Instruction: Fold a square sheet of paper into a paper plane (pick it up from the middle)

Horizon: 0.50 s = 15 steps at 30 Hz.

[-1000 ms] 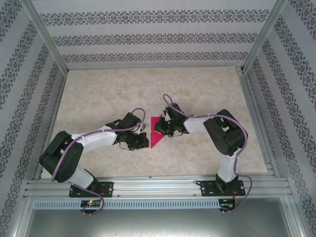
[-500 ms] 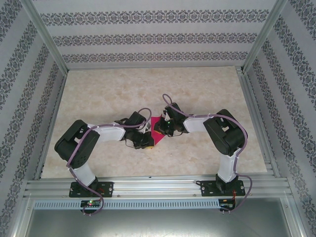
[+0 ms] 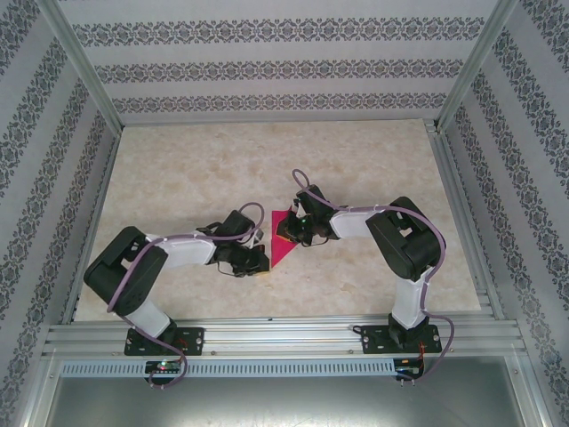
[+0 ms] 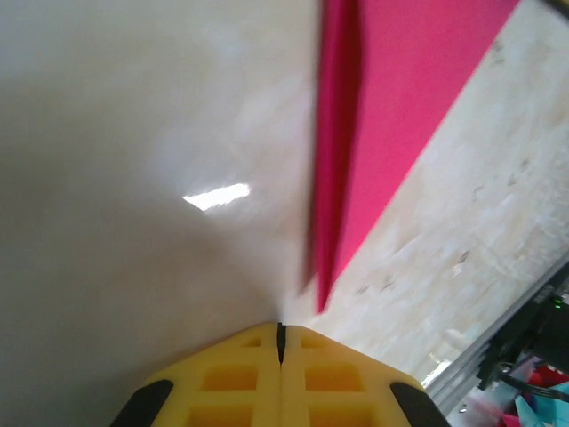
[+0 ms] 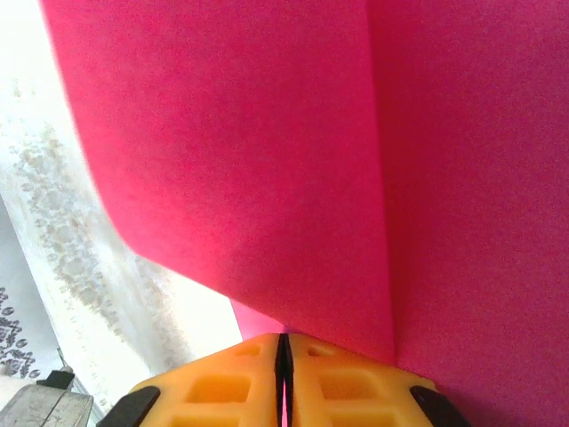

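From above, the square sheet of paper [image 3: 283, 240], folded to a magenta wedge, lies on the tabletop [image 3: 178, 169] near the middle, between the two arms. The left claw [image 3: 260, 261] sits low at the wedge's near left edge. The right claw [image 3: 287, 233] is at its far right side.

From the left wrist, the left claw [image 4: 280, 342] has its yellow fingers [image 4: 231, 378] pressed together with nothing between them. The paper's pointed tip [image 4: 322, 298] lies just ahead of them. A raised fold (darker along its shaded side) runs away up the sheet over the marbled tabletop [image 4: 462, 205].

From the right wrist, the right claw [image 5: 284, 347] is closed on the paper [image 5: 231, 151]. A pink sliver shows in the seam between its fingers [image 5: 222, 387]. The sheet spreads away from the tips with one straight crease, and the tabletop [image 5: 53, 178] shows at the left
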Tool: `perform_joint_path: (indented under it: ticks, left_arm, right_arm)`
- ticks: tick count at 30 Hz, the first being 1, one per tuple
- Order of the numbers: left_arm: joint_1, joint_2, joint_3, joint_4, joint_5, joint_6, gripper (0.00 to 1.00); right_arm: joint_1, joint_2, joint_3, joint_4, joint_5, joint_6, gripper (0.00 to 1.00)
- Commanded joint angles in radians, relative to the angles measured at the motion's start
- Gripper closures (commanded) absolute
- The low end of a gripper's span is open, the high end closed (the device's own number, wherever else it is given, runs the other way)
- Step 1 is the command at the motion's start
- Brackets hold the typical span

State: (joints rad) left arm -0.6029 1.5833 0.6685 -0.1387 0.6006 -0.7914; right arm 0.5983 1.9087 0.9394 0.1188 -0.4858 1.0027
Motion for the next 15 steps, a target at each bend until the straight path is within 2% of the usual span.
perform_joint_path:
  ticks: [1,4,7,10,15]
  left_arm:
    - [-0.011,-0.089,-0.012,-0.162,-0.104,-0.01,0.96]
    - [-0.002,-0.163,0.006,-0.161,-0.15,-0.025,0.96]
    - [0.011,-0.191,0.025,-0.115,-0.154,-0.043,0.91]
    - [0.017,-0.153,0.063,-0.075,-0.134,-0.049,0.91]
    - [0.017,-0.045,0.114,-0.019,-0.115,-0.061,0.92]
  right_arm:
    - [0.035,0.058,-0.079,-0.124,0.129,0.059,0.86]
    - [0.075,0.041,-0.119,-0.084,0.182,0.165,0.86]
    - [0.119,0.038,-0.175,0.037,0.215,0.29,0.86]
    - [0.139,0.042,-0.197,0.106,0.239,0.356,0.86]
    - [0.138,0.018,-0.197,0.09,0.26,0.343,0.86]
